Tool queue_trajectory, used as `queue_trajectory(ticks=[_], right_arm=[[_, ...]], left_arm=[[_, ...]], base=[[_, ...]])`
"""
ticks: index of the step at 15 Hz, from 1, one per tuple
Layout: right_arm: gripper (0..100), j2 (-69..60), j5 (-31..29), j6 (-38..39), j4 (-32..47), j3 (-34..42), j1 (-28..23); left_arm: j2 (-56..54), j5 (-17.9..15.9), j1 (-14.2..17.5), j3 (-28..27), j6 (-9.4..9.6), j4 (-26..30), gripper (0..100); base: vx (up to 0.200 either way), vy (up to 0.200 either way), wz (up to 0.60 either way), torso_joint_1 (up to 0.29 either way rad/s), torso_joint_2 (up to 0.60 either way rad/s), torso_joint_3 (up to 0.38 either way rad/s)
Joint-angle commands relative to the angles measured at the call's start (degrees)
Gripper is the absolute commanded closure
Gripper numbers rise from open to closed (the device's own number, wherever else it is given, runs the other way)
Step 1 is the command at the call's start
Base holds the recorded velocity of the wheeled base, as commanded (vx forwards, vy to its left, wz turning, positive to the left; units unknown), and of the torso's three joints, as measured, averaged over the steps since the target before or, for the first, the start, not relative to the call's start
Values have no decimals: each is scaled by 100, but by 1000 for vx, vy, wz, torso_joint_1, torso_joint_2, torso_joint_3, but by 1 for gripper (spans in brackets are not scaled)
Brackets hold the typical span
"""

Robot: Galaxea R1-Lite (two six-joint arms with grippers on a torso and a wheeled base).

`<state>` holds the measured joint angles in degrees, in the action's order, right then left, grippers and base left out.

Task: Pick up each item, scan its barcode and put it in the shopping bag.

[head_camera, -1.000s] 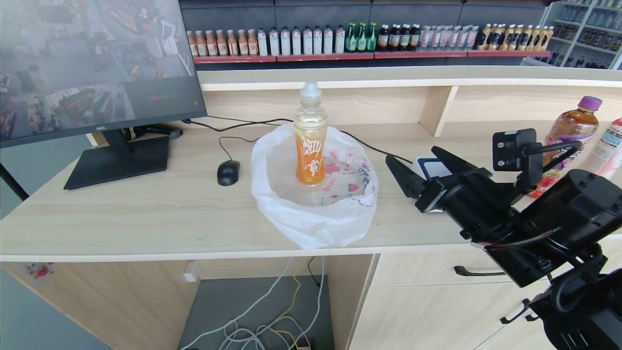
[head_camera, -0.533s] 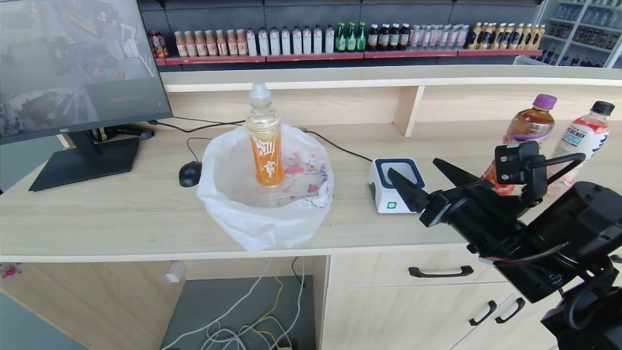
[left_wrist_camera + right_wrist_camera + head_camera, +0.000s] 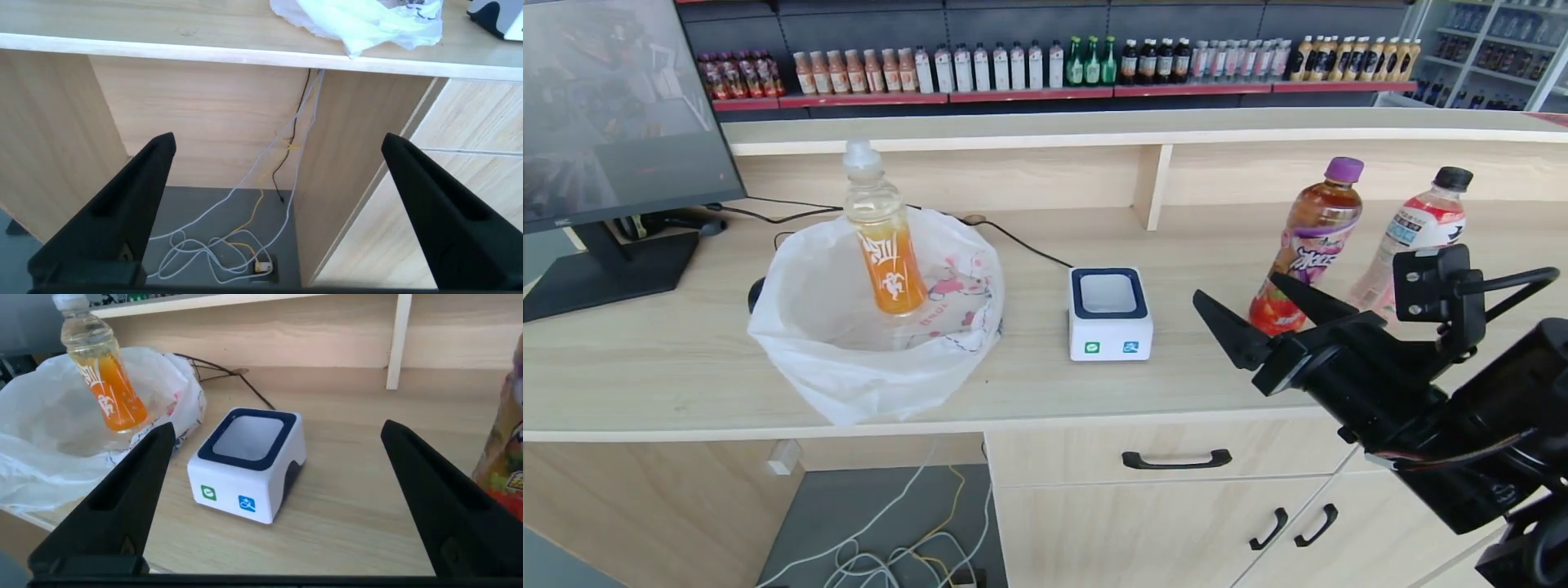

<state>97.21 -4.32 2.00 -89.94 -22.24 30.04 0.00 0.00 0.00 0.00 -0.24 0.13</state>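
Turning right: the whole head view shifts, and the right gripper (image 3: 1233, 284) comes past the scanner (image 3: 1111, 327) toward the purple-cap bottle (image 3: 1311, 237) and black-cap bottle (image 3: 1417, 233), jaws wide, empty. Left gripper (image 3: 278, 136) also spread, empty. Orange bottle (image 3: 882, 237) already stands in the shopping bag (image 3: 849, 376); two apparently left to scan.

Three bottles: orange bottle (image 3: 886, 261), purple-capped bottle (image 3: 1307, 245), black-capped bottle (image 3: 1417, 229); one shopping bag (image 3: 849, 367); one scanner (image 3: 1109, 327); one monitor (image 3: 605, 106)

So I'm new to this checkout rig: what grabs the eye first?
An orange drink bottle stands in the white shopping bag on the left of the counter. Right of it sits the white scanner, then a purple-capped bottle and a black-capped bottle, with the open right gripper hovering before them.
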Motion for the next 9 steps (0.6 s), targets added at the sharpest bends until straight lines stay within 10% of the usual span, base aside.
queue_trajectory(ticks=[1, 6, 9], right_arm=[[0, -35, 1, 2, -6, 18, 11], [0, -44, 1, 2, -6, 97, 11], [0, -18, 1, 11, -6, 97, 11]], left_arm=[[0, 0, 0, 0, -2, -5, 0], [0, 0, 0, 0, -2, -5, 0], [0, 0, 0, 0, -2, -5, 0]], base=[[0, -200, 0, 2, 2, 12], [0, -200, 0, 2, 0, 2], [0, 0, 0, 0, 0, 0]])
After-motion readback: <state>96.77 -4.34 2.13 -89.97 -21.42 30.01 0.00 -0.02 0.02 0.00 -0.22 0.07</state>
